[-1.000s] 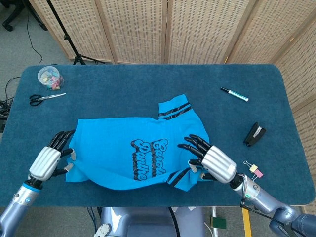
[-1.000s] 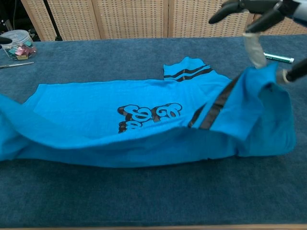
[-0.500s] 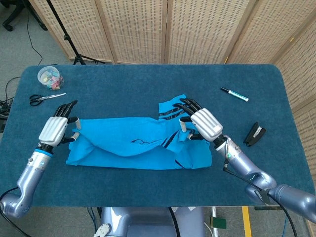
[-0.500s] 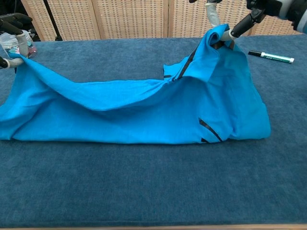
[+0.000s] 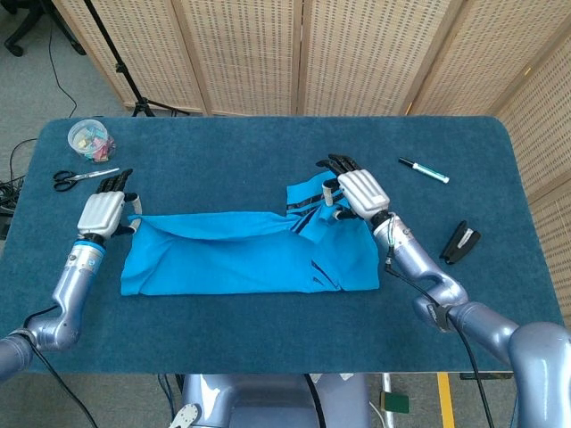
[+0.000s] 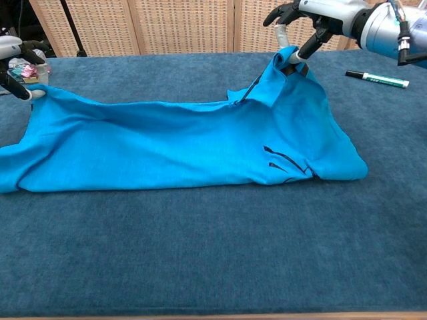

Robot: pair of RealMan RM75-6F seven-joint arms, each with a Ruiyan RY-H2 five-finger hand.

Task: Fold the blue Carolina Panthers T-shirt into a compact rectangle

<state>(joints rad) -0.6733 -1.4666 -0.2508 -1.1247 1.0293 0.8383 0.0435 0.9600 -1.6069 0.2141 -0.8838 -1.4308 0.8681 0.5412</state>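
Wicker screens stand behind a blue carpeted worktop (image 5: 268,357), and the T-shirt (image 5: 241,263) lies across its middle as a long band, doubled over lengthwise, soft and rumpled. The left hand (image 5: 104,212) pinches its far left corner; the right hand (image 5: 352,192) grips the raised cloth by the striped sleeve. Judging by this, one fold is nearly laid, with crosswise folds left. Scissors (image 5: 80,178), marker (image 5: 424,170) lie apart.

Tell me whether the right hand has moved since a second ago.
Yes. The right hand, pinching the T-shirt, has travelled from the near table edge toward the far side, now closer to the marker.
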